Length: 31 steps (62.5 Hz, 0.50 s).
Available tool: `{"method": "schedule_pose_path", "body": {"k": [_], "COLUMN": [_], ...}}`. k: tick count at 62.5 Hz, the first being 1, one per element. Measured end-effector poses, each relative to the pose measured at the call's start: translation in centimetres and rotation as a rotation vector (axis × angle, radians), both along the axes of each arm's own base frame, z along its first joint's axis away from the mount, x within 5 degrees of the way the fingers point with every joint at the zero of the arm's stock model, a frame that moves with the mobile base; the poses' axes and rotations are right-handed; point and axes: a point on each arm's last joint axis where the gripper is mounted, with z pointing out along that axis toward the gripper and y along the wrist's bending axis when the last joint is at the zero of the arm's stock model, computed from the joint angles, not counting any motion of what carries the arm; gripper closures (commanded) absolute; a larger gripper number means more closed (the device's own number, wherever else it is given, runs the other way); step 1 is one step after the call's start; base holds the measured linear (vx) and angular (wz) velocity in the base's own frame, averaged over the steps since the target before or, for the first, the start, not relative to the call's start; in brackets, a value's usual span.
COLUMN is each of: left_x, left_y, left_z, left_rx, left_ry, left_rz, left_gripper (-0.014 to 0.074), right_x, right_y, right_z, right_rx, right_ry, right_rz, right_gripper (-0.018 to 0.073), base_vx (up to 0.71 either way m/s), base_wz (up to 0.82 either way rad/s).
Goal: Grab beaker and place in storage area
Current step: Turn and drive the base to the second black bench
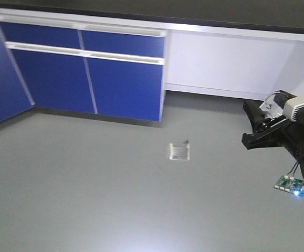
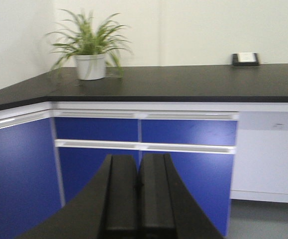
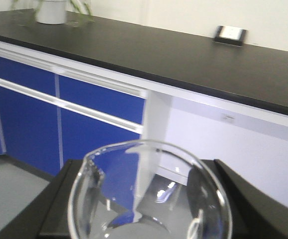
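Right tool [image 1: 250,125] gripped beaker [image 3: 148,199]; left tool [image 2: 138,199] fully closed, empty. Your risk: smooth glass could slip, or strike tabletop [image 3: 183,59] edge if carried low.

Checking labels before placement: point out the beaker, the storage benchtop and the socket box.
beaker [image 3: 148,196], right wrist view, clear glass inner wall.
storage benchtop [image 3: 158,55], right wrist view, bare black top surface.
socket box [image 2: 246,58], left wrist view, white face.
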Motion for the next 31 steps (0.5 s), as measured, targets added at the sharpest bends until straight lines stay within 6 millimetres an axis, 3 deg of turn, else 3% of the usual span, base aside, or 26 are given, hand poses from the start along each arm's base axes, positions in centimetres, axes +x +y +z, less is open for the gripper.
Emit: {"method": "schedule_pose_path", "body": {"k": [31], "left_x": [0.0], "left_y": [0.0], "left_z": [0.0], "left_rx": [0.0], "left_ry": [0.0], "left_rz": [0.0], "left_gripper": [0.0603], "right_x": [0.0], "right_y": [0.0], "right_z": [0.0], "right_rx": [0.0], "right_ry": [0.0], "right_rz": [0.0], "right_gripper": [0.0492], "base_vx": [0.15], "base_wz": [-0.46]}}
